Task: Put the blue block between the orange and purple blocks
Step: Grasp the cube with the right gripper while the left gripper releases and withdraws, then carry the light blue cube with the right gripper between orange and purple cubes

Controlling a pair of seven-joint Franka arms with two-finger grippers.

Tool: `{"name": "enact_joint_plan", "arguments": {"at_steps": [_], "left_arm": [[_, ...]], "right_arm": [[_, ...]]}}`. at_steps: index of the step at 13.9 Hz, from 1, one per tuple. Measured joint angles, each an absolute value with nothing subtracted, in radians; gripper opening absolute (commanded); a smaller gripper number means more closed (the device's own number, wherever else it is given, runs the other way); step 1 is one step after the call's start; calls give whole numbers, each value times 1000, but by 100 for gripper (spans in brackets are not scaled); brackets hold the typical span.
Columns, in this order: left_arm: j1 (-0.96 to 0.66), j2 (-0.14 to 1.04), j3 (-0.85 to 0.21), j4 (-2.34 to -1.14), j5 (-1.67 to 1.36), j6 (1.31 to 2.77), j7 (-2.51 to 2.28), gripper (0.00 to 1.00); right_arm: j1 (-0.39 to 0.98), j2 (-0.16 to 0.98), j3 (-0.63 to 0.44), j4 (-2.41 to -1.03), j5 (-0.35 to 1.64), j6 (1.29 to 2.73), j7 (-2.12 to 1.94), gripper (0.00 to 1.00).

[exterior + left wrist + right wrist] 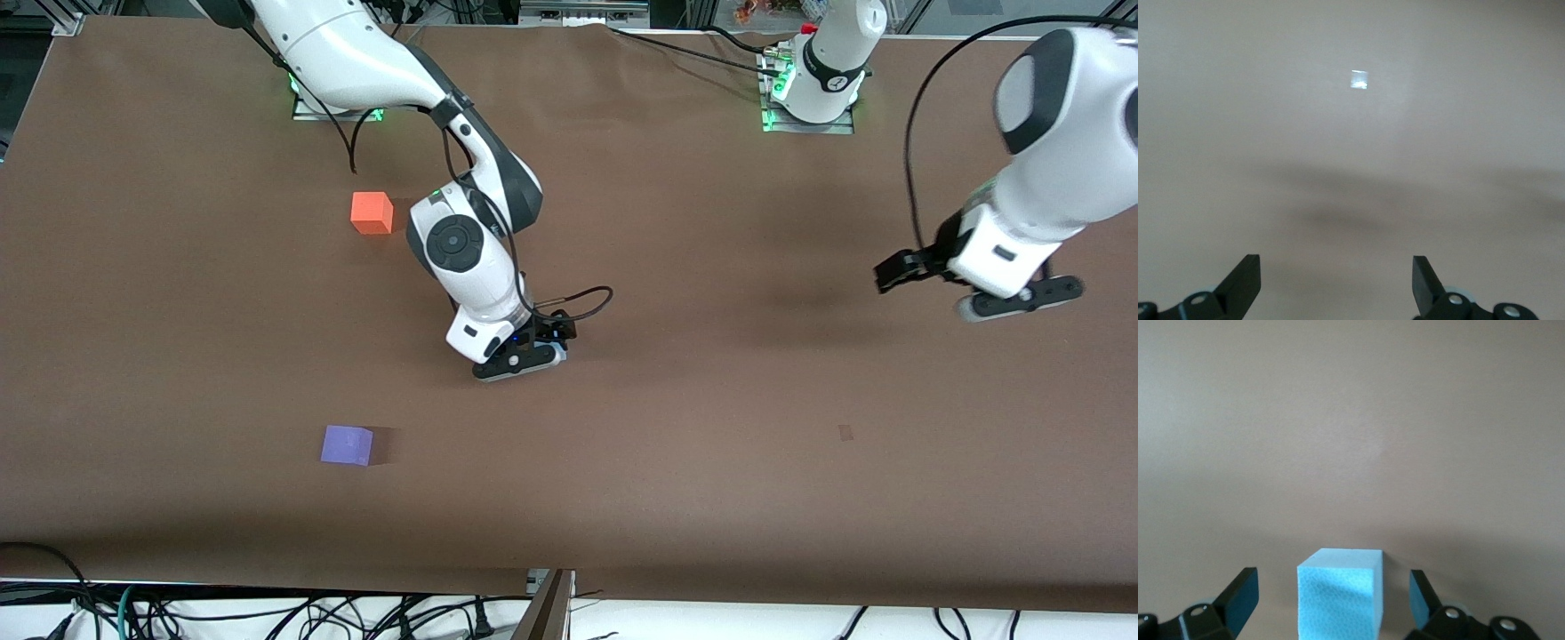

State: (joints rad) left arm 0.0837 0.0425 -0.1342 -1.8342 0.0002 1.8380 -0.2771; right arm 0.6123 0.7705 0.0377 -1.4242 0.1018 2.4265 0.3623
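Nearest the camera, the purple block (347,444) sits on the brown bench (711,498) toward the right arm's end, by the edge closest to the camera. Farther from the camera on that same end lies the orange block (372,213), well apart from it. Between their two distances, toward the bench's middle, the right end effector (524,356) is low over the bench, fingers spread on either side of the blue block (1340,592) without touching it. Up over the left arm's end, the left end effector (978,289) is moving, fingers spread and holding nothing.
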Motion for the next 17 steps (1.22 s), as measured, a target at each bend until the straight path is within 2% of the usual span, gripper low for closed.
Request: {"name": "enact_joint_plan", "arguments": {"at_steps": [4,10,17], "left_arm": [[140,-10,-130,-1829,0,1797,-183,100],[188,-9,-129,-1589,0,1627,-167,100],[180,5,-217,-1573,0,1570,-165,100]], "right_arm": [[619,782,36,-1425,87,2431,360,100],[622,795,35,-1432,57,2430,356,100],[651,814,34,-1442,57,2430,356,100]]}}
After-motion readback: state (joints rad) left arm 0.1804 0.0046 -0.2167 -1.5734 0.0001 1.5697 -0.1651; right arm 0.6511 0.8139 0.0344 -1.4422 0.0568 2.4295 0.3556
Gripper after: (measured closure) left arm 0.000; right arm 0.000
